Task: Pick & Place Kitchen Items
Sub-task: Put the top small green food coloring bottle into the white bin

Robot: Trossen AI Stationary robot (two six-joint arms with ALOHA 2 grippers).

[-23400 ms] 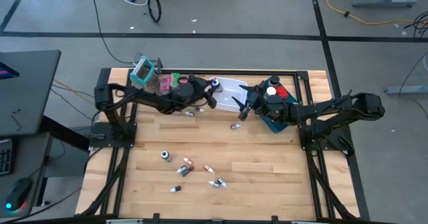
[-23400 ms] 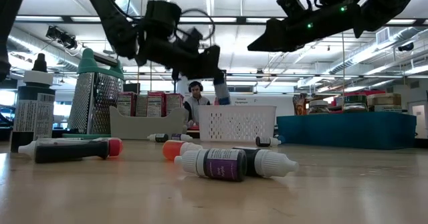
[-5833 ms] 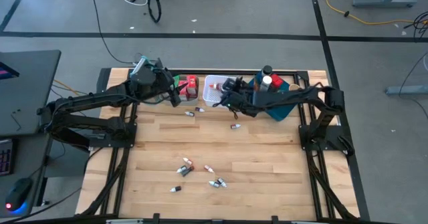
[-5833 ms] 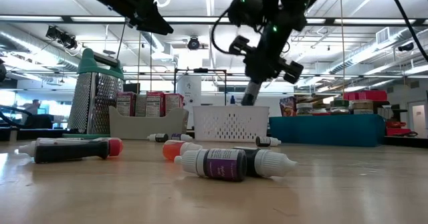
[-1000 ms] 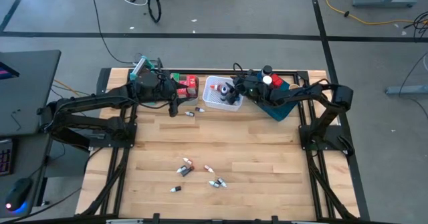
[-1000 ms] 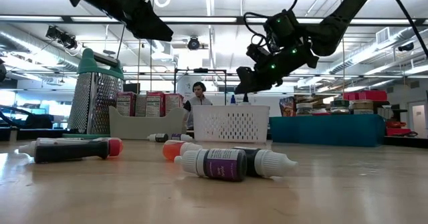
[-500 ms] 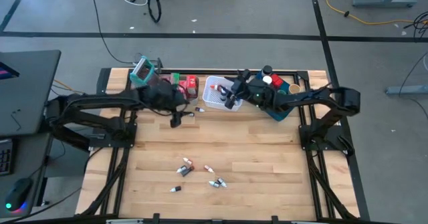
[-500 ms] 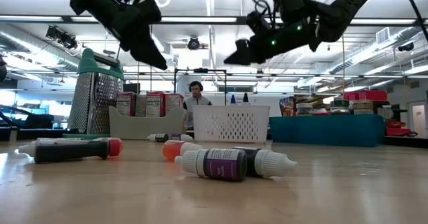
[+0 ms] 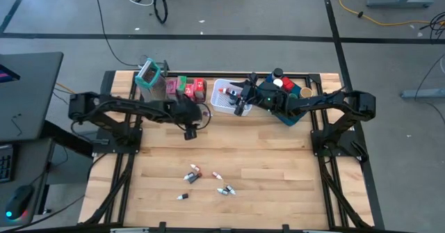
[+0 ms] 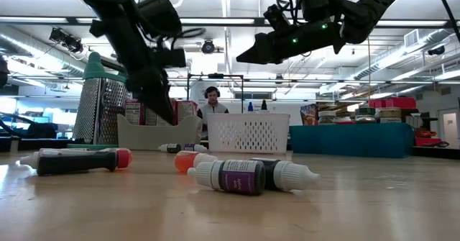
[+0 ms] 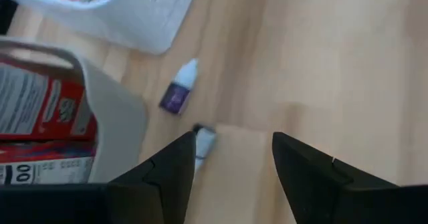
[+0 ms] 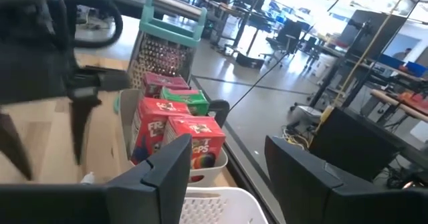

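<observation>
Here, purple-labelled bottle (image 11: 179, 91) lying flat, diagonal.

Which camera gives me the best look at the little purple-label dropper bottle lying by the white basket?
The left wrist view: the purple-label bottle lies clear on bare wood beyond the open left gripper, near the white basket. The high view shows only a speck there. The low and right wrist views don't show it identifiably.

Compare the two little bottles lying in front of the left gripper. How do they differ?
The purple-labelled bottle lies farther ahead of the left gripper, in the open beside the white mesh basket. The dark-capped bottle lies right at one fingertip, partly hidden, with no label showing. Both are small and white, lying on their sides on the wooden table.
</observation>
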